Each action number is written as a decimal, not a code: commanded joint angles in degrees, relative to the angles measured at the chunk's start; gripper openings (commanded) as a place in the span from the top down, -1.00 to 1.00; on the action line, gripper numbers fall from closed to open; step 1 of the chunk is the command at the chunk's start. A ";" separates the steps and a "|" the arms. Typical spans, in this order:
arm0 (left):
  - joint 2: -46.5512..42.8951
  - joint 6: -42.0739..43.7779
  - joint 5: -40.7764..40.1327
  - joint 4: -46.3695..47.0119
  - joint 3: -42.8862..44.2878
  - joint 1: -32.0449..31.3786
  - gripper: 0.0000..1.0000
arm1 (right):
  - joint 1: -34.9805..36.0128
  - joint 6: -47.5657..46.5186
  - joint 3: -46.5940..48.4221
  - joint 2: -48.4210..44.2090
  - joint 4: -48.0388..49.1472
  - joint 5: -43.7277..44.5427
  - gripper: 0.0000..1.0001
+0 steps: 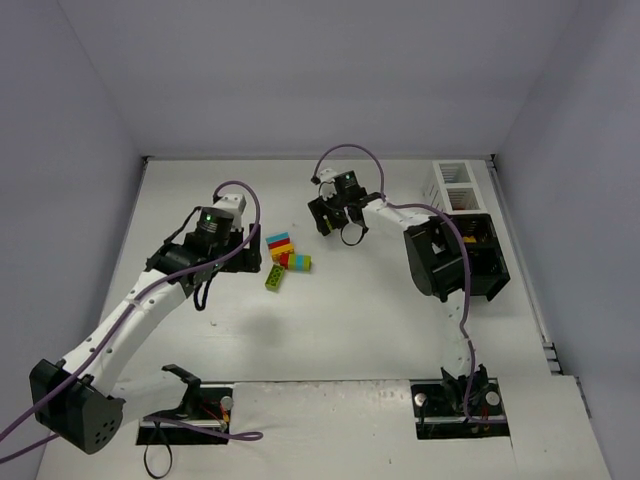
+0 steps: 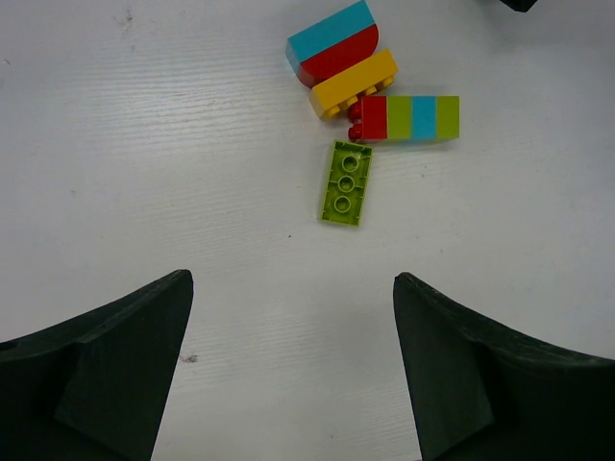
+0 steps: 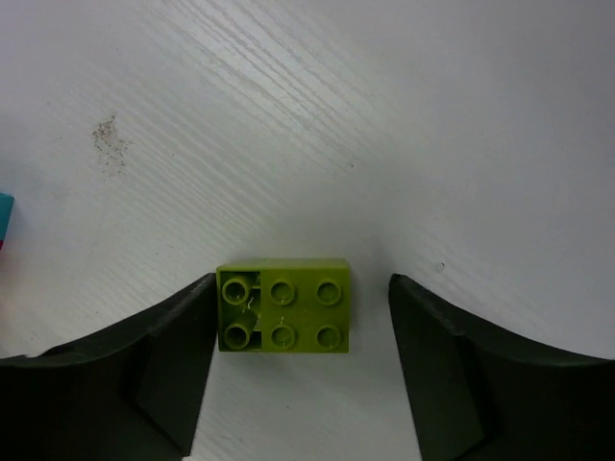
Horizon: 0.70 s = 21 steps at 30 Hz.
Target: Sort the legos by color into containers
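Note:
A lime green lego point(image 3: 283, 305) lies studs-up on the table between the jaws of my right gripper point(image 3: 303, 280). The left finger touches it and the right finger stands clear, so the gripper is open around it. My left gripper point(image 2: 291, 279) hangs open over bare table, short of a lego cluster: a cyan-and-red curved piece point(image 2: 332, 43), a yellow brick point(image 2: 354, 84), a striped red-green-cyan stack point(image 2: 408, 117) and a narrow green brick point(image 2: 345, 182). In the top view the cluster point(image 1: 285, 258) sits between the left gripper point(image 1: 250, 258) and the right gripper point(image 1: 334, 220). The containers, a white bin point(image 1: 455, 182) and black bins point(image 1: 482, 240), stand at the far right.
The right arm's black elbow block point(image 1: 432, 262) hangs just left of the black bins. The table's right edge point(image 1: 530, 290) runs close behind the containers. The arm bases point(image 1: 460, 405) sit at the near edge.

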 commanded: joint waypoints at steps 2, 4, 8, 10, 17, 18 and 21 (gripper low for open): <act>-0.92 -1.12 -0.79 0.51 0.44 0.29 -0.56 | 0.82 -1.42 1.57 -1.46 1.19 1.73 -0.16; -0.84 -1.12 -0.79 0.68 0.44 0.29 -0.56 | 0.82 -1.51 0.95 -2.42 1.19 2.62 0.22; -0.75 -0.94 -0.62 1.21 0.52 0.29 -0.56 | 0.82 -1.33 -1.77 -5.49 2.06 5.16 1.00; -0.40 -0.85 -0.35 1.65 0.61 0.29 -0.56 | 0.64 -0.98 -4.23 -8.47 2.59 7.27 1.00; 2.41 1.08 0.00 2.88 2.63 0.29 -0.56 | -3.04 3.76 -15.39 -24.82 3.30 17.91 1.00; 3.37 1.26 0.17 3.06 3.07 0.29 -0.56 | -4.01 5.33 -17.06 -27.01 3.21 18.35 1.00; 5.39 1.61 1.23 3.93 4.83 0.38 -0.56 | -8.84 8.24 -23.56 -35.89 3.03 19.05 1.00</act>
